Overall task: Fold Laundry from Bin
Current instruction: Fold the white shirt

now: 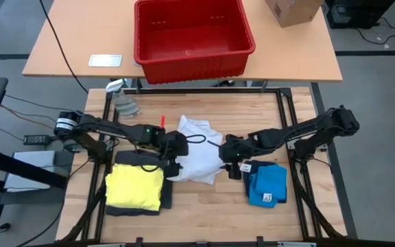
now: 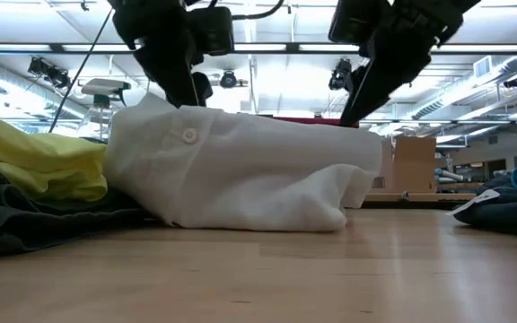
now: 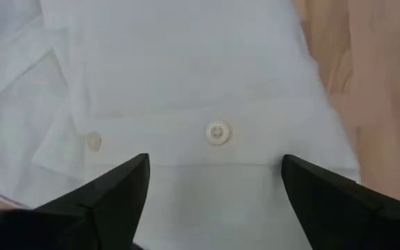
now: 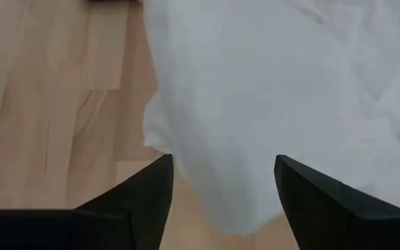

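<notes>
A white buttoned garment (image 1: 199,156) lies in a loose heap on the middle of the wooden table, resting on its underside (image 2: 240,220). My left gripper (image 3: 214,163) stands open over its button strip (image 3: 217,132), at the garment's left side (image 1: 177,156). My right gripper (image 4: 224,163) stands open over the garment's right edge (image 4: 207,201), with cloth below the gap (image 1: 230,165). A yellow garment (image 1: 136,185) lies folded on a dark grey one (image 1: 166,195) at the near left. A blue garment (image 1: 266,184) lies folded at the near right. The red bin (image 1: 192,34) stands on the far table.
A clear spray bottle stands at the work table's far left corner. On the far table, a cardboard box (image 1: 293,10) stands right of the bin and a flat white object (image 1: 105,60) lies to its left. Bare wood shows along the near edge (image 1: 204,213).
</notes>
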Controlling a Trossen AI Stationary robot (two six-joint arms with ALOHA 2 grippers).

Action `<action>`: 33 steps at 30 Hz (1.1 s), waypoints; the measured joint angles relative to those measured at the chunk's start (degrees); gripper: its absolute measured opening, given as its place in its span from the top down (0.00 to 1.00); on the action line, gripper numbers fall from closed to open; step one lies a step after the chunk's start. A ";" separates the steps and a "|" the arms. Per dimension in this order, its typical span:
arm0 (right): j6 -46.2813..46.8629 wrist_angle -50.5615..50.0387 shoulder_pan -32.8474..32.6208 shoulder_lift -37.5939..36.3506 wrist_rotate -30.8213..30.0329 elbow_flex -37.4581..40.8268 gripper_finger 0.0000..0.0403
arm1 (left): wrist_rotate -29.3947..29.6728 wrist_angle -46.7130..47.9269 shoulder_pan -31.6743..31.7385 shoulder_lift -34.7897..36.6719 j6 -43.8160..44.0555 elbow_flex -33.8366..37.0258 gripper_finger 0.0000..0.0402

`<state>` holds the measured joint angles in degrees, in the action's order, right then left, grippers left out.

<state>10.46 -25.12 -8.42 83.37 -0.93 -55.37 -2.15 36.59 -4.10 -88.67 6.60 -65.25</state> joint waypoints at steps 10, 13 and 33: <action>0.81 4.71 1.76 9.46 -3.29 0.00 0.34 | -7.56 0.86 1.21 -4.15 -6.13 0.04 0.14; 5.45 5.20 3.11 12.30 -2.26 0.00 0.35 | -9.49 0.23 1.80 -7.09 -6.04 0.04 0.17; 11.88 -1.98 6.64 6.91 2.31 -0.37 0.97 | -10.16 -0.95 6.41 -10.38 0.72 -4.58 0.99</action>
<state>22.34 -27.10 -1.78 90.27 1.38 -55.74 -12.31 35.64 2.31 -99.04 7.32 -69.83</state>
